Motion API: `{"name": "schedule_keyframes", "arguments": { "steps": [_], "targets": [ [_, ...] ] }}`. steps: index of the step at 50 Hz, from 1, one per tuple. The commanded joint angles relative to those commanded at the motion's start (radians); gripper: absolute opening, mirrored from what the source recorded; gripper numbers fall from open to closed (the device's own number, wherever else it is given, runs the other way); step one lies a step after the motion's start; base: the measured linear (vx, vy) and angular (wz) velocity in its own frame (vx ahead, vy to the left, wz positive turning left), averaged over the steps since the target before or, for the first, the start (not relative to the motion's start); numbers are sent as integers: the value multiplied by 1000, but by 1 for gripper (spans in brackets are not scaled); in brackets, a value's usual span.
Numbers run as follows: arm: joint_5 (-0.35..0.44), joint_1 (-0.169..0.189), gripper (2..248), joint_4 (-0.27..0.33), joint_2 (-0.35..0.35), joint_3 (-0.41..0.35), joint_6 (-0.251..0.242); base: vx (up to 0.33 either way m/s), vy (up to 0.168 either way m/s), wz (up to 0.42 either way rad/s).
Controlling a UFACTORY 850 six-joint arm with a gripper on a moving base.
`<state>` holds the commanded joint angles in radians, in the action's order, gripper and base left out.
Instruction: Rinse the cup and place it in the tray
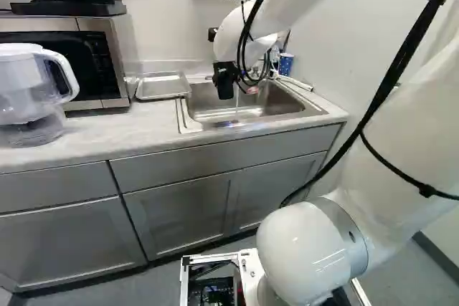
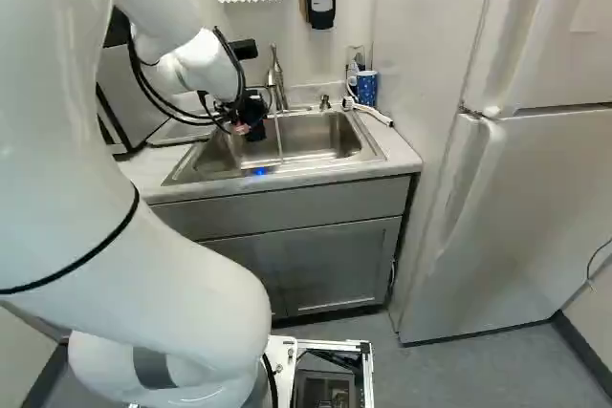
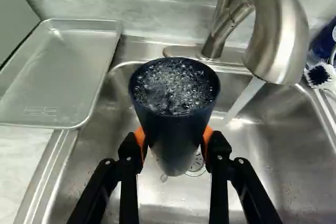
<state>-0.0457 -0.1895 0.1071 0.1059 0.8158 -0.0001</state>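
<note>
While the faucet [image 3: 281,35] ran | bubbly water filled the cup [image 3: 176,129] over the sink [image 3: 273,145] | gripper [image 2: 252,114] clasped it, jaws part-open | tray [image 3: 60,72] lay beside the sink

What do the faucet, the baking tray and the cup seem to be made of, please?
Faucet: brushed metal, by its streaked highlights. Baking tray: dull silvery metal, perhaps aluminium, by its sheen. Cup: smooth, opaque, dark wall; plastic or coated metal.
</note>
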Motion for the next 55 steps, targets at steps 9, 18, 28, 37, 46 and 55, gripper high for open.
{"name": "schedule_keyframes", "arguments": {
  "steps": [9, 18, 28, 37, 46, 55],
  "targets": [
    [0, -31, 121, 0, 17, 5, 0, 0, 0, 0],
    [0, -51, 121, 0, 32, 12, 0, 0, 0, 0],
    [0, -51, 121, 0, 51, 17, 0, 0, 0, 0],
    [0, -56, 121, 0, 65, 24, 0, 0, 0, 0],
    [2, -68, 121, 0, 75, 35, 0, 0, 0, 0],
    [14, -78, 121, 0, 85, 46, 0, 0, 0, 0]
  ]
}}
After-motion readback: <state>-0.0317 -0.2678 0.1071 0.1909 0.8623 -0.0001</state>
